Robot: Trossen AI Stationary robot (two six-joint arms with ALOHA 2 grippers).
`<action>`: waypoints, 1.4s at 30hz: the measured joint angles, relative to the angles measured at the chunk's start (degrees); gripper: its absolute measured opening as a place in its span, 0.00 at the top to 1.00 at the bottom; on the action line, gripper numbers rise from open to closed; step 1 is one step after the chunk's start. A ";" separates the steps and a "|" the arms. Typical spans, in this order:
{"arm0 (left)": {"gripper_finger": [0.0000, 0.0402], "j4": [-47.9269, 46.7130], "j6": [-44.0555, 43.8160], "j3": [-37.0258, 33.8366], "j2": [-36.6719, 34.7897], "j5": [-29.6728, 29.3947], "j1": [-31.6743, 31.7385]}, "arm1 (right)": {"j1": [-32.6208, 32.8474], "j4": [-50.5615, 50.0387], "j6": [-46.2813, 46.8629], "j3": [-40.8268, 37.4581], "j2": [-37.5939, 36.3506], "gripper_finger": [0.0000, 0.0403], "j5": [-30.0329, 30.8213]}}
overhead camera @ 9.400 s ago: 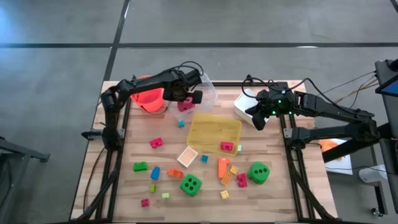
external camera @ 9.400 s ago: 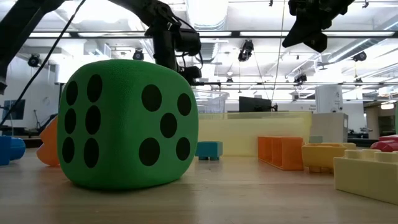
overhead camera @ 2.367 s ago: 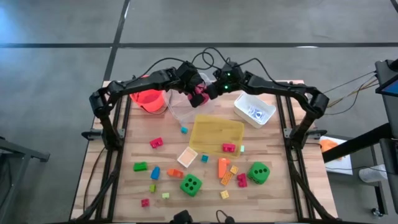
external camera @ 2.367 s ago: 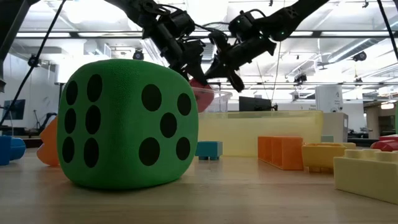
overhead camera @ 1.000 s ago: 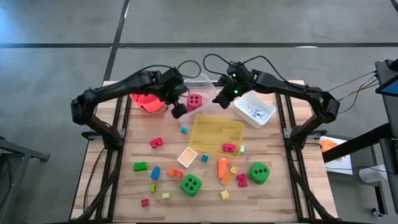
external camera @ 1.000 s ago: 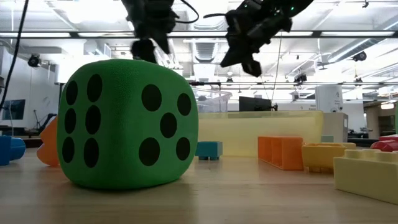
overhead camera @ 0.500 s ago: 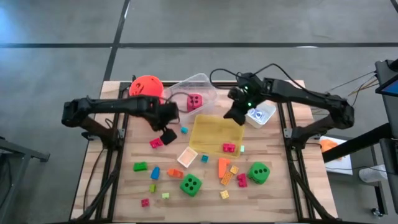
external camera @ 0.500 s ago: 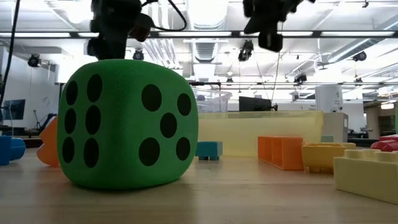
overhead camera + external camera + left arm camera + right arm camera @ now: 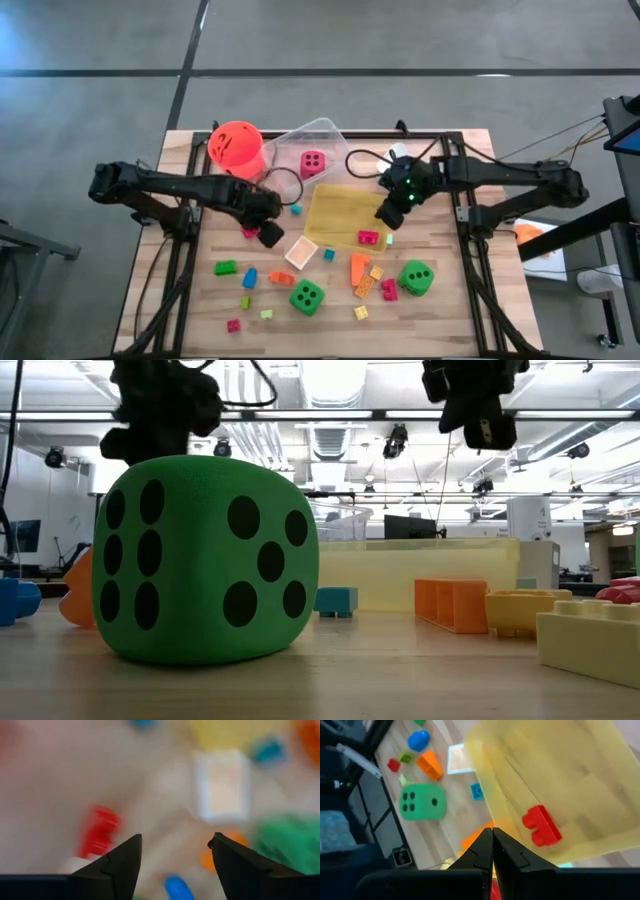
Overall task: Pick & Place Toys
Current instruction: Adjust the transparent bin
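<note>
Many small bright toy blocks lie scattered over the near half of the wooden table. A pink block [image 9: 248, 231] rests on the table just left of my left gripper [image 9: 268, 234], which is open above the table with nothing between its fingers [image 9: 122, 862]. In the left wrist view the block shows as a red blur [image 9: 100, 831]. My right gripper [image 9: 388, 214] is shut and hovers over the right edge of the yellow tray [image 9: 340, 205], where a red block [image 9: 541, 825] lies. A pink die [image 9: 313, 163] sits in the clear tray [image 9: 330, 133].
An orange bucket [image 9: 236, 147] stands at the far left. A small white tray [image 9: 301, 252] lies near the yellow tray's near left corner. Two green dice [image 9: 307, 296] [image 9: 416, 277] sit among the blocks toward the near edge; one die [image 9: 205, 560] fills the low view.
My left gripper has left the clear tray and gone toward the table's near edge, staying well above the table near the pink block. My right gripper has gone from beside the clear tray toward the near and right edges, over the yellow tray. The pink die stays in the clear tray.
</note>
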 joint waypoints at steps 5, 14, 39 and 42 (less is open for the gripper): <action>0.50 2.60 -4.19 -0.66 -0.35 -12.34 4.81 | 2.18 1.97 5.20 -0.43 -0.41 0.98 4.74; 0.66 18.56 5.82 -0.63 0.83 -7.08 9.73 | 7.91 2.39 5.39 5.16 -0.57 0.98 13.78; 0.70 14.82 6.11 -0.69 4.81 -15.04 16.26 | 10.63 2.89 8.00 7.66 -0.37 0.98 19.35; 0.70 14.43 5.92 -0.69 4.80 -14.96 16.33 | 10.63 2.48 7.98 7.66 -0.37 0.98 19.47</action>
